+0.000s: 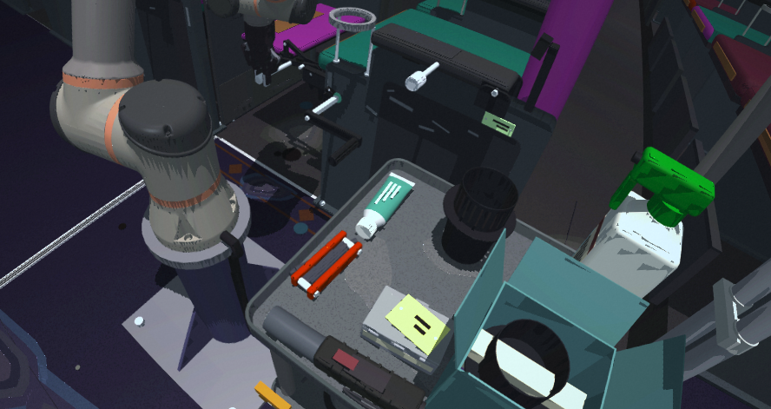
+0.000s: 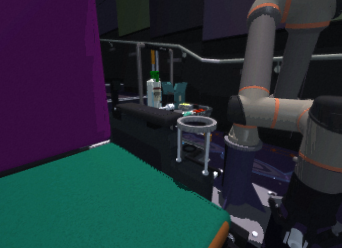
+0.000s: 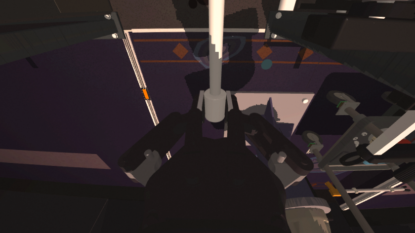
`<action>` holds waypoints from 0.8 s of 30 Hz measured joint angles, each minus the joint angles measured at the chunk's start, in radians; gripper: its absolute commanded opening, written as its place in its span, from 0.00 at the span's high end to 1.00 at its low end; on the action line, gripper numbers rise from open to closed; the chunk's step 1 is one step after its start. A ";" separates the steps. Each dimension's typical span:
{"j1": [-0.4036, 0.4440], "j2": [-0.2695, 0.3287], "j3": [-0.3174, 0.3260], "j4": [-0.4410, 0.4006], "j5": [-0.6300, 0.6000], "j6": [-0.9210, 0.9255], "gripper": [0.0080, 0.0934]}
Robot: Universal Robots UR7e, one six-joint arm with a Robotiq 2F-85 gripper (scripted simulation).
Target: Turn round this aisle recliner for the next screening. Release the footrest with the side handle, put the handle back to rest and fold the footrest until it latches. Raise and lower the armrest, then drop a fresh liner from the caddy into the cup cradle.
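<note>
The footrest's white grip rod [image 3: 215, 65] runs straight out from the linkage in front of the seat, and my gripper [image 3: 214, 109] is closed around the rod's thick end knob [image 3: 215, 108] there, at the front of the recliner [image 1: 263, 77]. The side handle [image 1: 326, 105] with its teal collar sticks out from the recliner's side. The wire cup cradle [image 1: 353, 20] stands above the armrest's front end [image 2: 197, 123]. The black padded armrest [image 1: 448, 55] lies flat. A black ribbed liner [image 1: 479, 204] stands upright in the caddy tray [image 1: 377, 255].
Purple seat backs [image 1: 572, 23] and further seat rows rise behind the recliner. The caddy also holds a teal tube [image 1: 384, 204], a red roller frame [image 1: 326, 264], a note pad [image 1: 410, 325] and a dark tool [image 1: 334, 352]. A teal box [image 1: 539, 331] and spray bottle [image 1: 642, 228] stand beside it.
</note>
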State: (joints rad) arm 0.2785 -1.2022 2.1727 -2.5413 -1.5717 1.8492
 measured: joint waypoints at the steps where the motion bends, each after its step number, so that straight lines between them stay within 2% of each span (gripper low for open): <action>1: 0.000 0.000 0.000 0.000 0.000 0.000 0.82; 9: 0.000 0.000 0.000 0.000 0.000 0.000 1.00; 24: -0.006 0.017 0.021 -0.055 0.004 -0.007 1.00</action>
State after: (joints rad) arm 0.2721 -1.1851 2.1938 -2.5966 -1.5675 1.8420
